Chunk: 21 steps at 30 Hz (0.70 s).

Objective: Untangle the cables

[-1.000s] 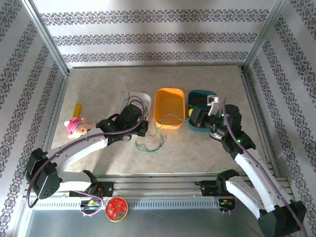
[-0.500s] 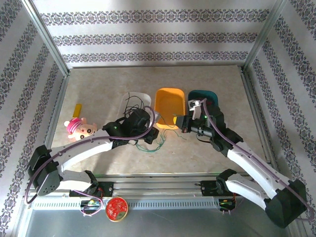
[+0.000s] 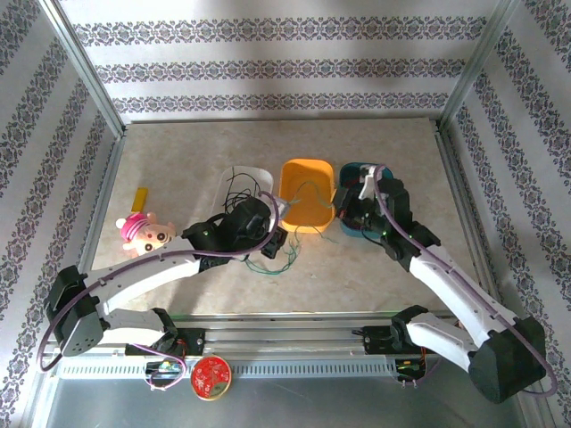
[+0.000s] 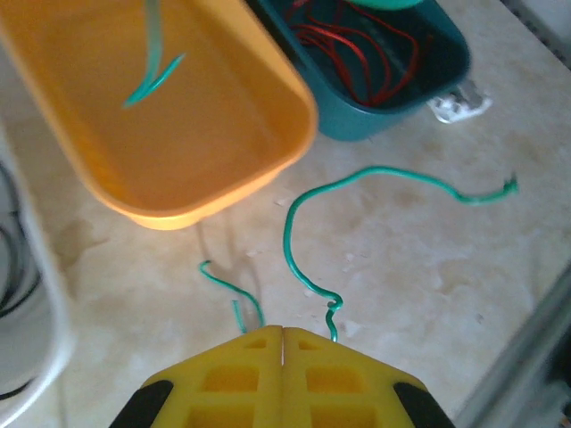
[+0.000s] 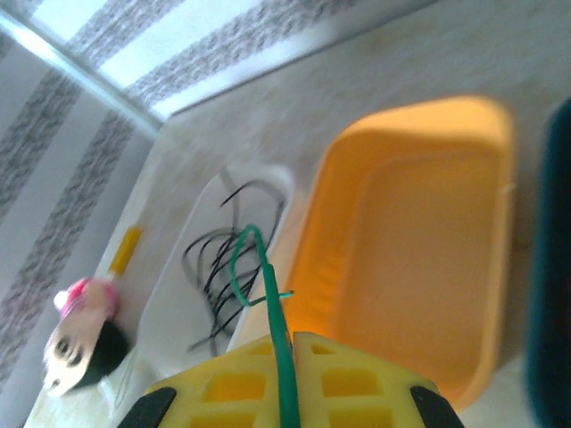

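Stretching between the two arms, the green cable (image 4: 286, 241) is the one being worked on. One part lies in loose curls on the table (image 4: 419, 276), just near of the orange tray (image 4: 223, 125). Another part rises across that tray toward the right. The left hand (image 4: 284, 332) sits well above the table with its yellow fingers pressed together. The green strands run in under the fingertips, so I'd say it is pinching the cable. The right hand (image 5: 287, 343) is closed too, with the green cable coming straight up out of the seam between its fingers. It hovers by the border of the orange and teal trays.

The black cables (image 5: 210, 267) lie in a loose bunch inside the white tray (image 5: 169, 330), on the left of the row. The red cables (image 4: 357, 53) are coiled in the teal tray (image 4: 401, 98), on the right. The orange tray in the middle holds nothing but a short hanging bit of green.

So to my eye most of the sorting is done. Black and red each sit apart in their own tray, and the green one looks free of both. What seems left is to gather the green cable off the table and drop it into the orange tray. It is thin and springy, so it could snag on a rim or spill back out.

Off to the left, well apart, lie a pink soft toy (image 3: 143, 232) and a yellow stick (image 3: 139, 196).
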Each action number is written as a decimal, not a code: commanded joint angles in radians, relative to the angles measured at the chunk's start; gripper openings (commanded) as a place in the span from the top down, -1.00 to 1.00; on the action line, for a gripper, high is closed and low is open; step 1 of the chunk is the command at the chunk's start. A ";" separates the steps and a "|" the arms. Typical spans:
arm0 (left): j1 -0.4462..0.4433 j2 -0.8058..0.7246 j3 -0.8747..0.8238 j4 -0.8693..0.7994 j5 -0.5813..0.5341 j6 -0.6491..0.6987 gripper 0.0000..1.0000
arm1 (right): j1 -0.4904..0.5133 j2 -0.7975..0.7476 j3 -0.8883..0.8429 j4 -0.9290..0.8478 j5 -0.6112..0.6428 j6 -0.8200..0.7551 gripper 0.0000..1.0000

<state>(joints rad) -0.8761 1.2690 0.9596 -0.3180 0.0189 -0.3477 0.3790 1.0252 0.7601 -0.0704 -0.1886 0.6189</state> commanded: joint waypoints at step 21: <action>0.011 -0.138 -0.075 0.019 -0.257 -0.131 1.00 | -0.048 0.858 0.795 -0.606 -0.112 -0.238 0.41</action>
<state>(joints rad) -0.8749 1.1301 0.8944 -0.3210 -0.2436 -0.4480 0.3252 1.8503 1.4765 -0.6048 -0.2573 0.4137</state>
